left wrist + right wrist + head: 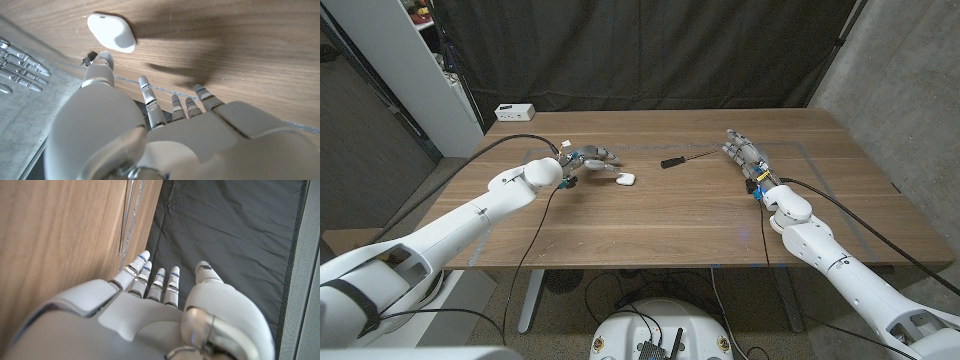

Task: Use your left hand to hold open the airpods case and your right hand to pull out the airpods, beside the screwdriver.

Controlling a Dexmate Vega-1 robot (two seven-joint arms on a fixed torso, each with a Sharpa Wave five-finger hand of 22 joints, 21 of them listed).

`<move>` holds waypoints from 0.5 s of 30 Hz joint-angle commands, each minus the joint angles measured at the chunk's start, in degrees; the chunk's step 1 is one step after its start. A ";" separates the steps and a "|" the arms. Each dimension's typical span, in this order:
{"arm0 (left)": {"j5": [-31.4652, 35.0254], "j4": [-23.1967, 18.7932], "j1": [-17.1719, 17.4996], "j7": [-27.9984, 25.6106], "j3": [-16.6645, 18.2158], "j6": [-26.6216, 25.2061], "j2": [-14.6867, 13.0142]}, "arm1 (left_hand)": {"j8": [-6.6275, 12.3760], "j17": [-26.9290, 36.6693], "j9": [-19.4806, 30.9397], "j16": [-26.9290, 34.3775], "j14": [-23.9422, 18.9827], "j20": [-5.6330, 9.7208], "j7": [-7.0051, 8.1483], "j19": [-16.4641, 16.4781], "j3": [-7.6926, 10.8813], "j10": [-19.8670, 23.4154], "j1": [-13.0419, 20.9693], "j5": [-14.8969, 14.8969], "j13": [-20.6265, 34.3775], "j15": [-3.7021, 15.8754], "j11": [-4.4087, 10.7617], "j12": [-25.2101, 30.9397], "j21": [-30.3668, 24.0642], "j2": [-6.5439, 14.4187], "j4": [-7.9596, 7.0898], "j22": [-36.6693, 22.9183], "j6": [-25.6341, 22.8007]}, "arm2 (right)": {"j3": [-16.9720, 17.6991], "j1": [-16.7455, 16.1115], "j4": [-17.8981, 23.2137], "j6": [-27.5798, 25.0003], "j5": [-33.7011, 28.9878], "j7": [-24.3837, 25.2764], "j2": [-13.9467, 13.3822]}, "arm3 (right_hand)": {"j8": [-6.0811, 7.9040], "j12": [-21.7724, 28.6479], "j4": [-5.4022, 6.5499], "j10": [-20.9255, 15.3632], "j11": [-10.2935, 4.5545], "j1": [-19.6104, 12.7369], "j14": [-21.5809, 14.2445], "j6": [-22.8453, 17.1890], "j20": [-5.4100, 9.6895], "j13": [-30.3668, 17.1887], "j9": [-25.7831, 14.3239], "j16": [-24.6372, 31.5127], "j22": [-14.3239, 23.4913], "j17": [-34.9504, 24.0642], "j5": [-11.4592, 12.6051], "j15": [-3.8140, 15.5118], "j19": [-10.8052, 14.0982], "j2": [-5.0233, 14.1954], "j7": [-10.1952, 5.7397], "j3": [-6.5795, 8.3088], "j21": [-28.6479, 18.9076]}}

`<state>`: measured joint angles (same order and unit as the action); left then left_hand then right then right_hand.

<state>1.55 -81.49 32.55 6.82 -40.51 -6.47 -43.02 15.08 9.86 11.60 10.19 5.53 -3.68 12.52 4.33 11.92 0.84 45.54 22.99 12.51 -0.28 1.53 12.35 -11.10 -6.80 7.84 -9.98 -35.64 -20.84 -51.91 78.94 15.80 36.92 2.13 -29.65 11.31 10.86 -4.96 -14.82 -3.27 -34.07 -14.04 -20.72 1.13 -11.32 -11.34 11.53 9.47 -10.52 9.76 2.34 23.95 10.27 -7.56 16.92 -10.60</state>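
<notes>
A small white airpods case [626,179] lies closed on the wooden table, left of centre. In the left wrist view the case [111,32] sits just beyond my fingertips. My left hand [588,159] hovers close to the case's left, fingers spread, holding nothing. A black-handled screwdriver [684,159] lies right of the case, near the middle. My right hand [744,155] stands further right of the screwdriver, fingers straight and apart, with nothing in it. The right wrist view shows my right hand [150,305] beside the table's far edge.
A white box [514,112] stands at the table's [650,225] back left corner. A dark curtain hangs behind the table. Black cables run along both arms. A white shelf unit stands at the far left.
</notes>
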 commanded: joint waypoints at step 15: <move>9.56 1.10 -4.77 4.44 -5.99 -5.34 2.48 | 3.16 0.07 1.81 0.18 0.65 -0.22 -2.79 1.43 -0.07 -1.17 8.50 3.86 -0.28 -0.22 -0.01 0.57 -0.55 4.52 0.44 -0.38 -10.66 | 1.92 -3.15 0.20 3.09 1.18 0.34 -0.18 | 0.38 0.59 -0.07 -0.29 -0.06 0.56 0.02 -0.48 -0.33 -0.22 -0.12 0.19 0.26 -0.26 0.37 4.57 -0.11 -0.25 0.14 0.36 -0.21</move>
<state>8.45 -82.04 29.26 9.85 -44.58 -11.17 -41.83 16.99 9.86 12.62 10.19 5.74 -3.78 11.01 5.26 12.11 -0.03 51.99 26.33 12.23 -0.51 1.13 12.35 -11.80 -3.20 8.01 -10.47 -43.66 -19.52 -54.13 79.14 17.83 37.83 2.15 -29.91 11.31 11.27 -4.96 -14.82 -3.27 -33.76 -14.04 -20.92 1.13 -11.32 -11.34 11.54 9.46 -10.52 9.76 2.35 23.95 9.96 -7.37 16.92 -10.60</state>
